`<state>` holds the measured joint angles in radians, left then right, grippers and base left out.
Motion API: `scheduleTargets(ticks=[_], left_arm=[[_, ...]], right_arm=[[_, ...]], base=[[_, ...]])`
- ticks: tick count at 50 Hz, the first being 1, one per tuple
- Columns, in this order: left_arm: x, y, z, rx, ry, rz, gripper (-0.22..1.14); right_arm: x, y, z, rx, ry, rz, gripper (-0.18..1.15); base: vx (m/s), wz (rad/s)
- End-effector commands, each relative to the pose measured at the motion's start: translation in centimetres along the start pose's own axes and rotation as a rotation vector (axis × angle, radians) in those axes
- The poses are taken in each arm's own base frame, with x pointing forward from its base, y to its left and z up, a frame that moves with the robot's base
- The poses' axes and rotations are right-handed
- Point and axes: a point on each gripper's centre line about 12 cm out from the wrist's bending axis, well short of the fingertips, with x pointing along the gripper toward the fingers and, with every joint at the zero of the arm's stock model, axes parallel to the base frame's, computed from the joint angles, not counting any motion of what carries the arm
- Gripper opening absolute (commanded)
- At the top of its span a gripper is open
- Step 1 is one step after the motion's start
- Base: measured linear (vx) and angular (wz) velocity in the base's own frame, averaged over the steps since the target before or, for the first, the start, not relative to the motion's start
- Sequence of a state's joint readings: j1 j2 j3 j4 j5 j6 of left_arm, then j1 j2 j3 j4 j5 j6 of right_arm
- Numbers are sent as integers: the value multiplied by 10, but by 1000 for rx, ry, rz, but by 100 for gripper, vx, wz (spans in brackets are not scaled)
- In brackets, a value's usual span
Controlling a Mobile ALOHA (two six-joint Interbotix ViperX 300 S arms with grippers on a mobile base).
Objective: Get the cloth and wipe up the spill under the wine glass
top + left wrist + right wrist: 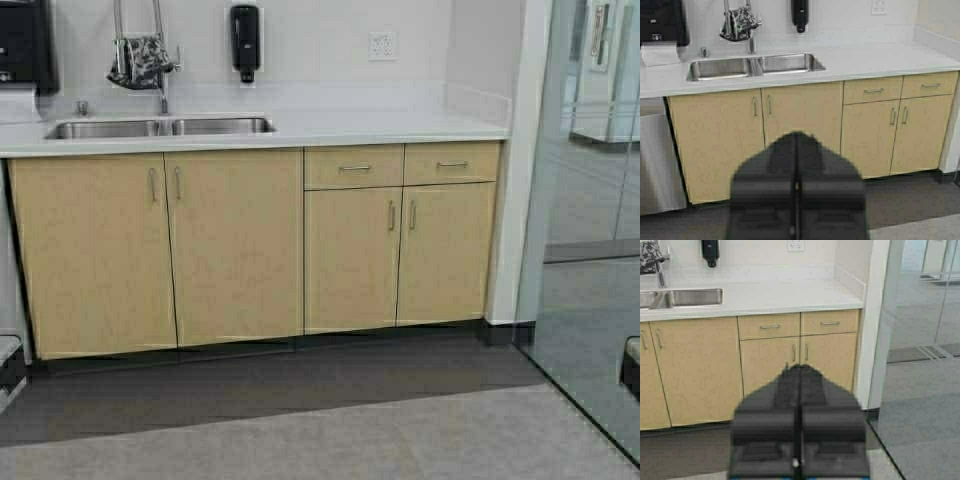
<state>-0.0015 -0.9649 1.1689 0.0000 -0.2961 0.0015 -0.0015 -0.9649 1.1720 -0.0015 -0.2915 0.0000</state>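
The cloth [140, 62], dark with a white pattern, hangs limp over the tall faucet behind the sink [160, 128]; it also shows in the left wrist view as the cloth [739, 23] and at the edge of the right wrist view as the cloth [650, 255]. The wine glass and the spill are out of view. My left gripper [798, 135] is shut and empty, held well back from the cabinets. My right gripper [800, 367] is shut and empty too, facing the drawers. Neither gripper shows in the high view.
A white counter [380, 125] tops tan cabinets [235, 245] with drawers [355, 167]. A soap dispenser [245, 40] hangs on the wall and a paper towel dispenser [22, 45] at far left. A glass wall [590, 220] stands on the right. Grey floor [330, 430] lies between me and the cabinets.
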Motion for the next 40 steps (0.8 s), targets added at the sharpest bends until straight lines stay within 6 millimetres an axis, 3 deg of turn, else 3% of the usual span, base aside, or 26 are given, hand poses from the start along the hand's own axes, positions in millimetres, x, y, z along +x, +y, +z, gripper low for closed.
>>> scheduleTargets(ticks=[1, 7, 40], left_arm=[[-7, 0, 0, -11, -15, -2, -3], [-10, 0, 4, -13, -35, -3, 4], [-8, -1, 7, -4, -37, -6, 3]], right_arm=[[0, 2, -4, 13, 12, 8, 1], [0, 2, -4, 36, 11, 8, 5], [0, 2, 6, 38, -18, 9, 5]], base=[[1, -3], [2, -3], [8, -4]])
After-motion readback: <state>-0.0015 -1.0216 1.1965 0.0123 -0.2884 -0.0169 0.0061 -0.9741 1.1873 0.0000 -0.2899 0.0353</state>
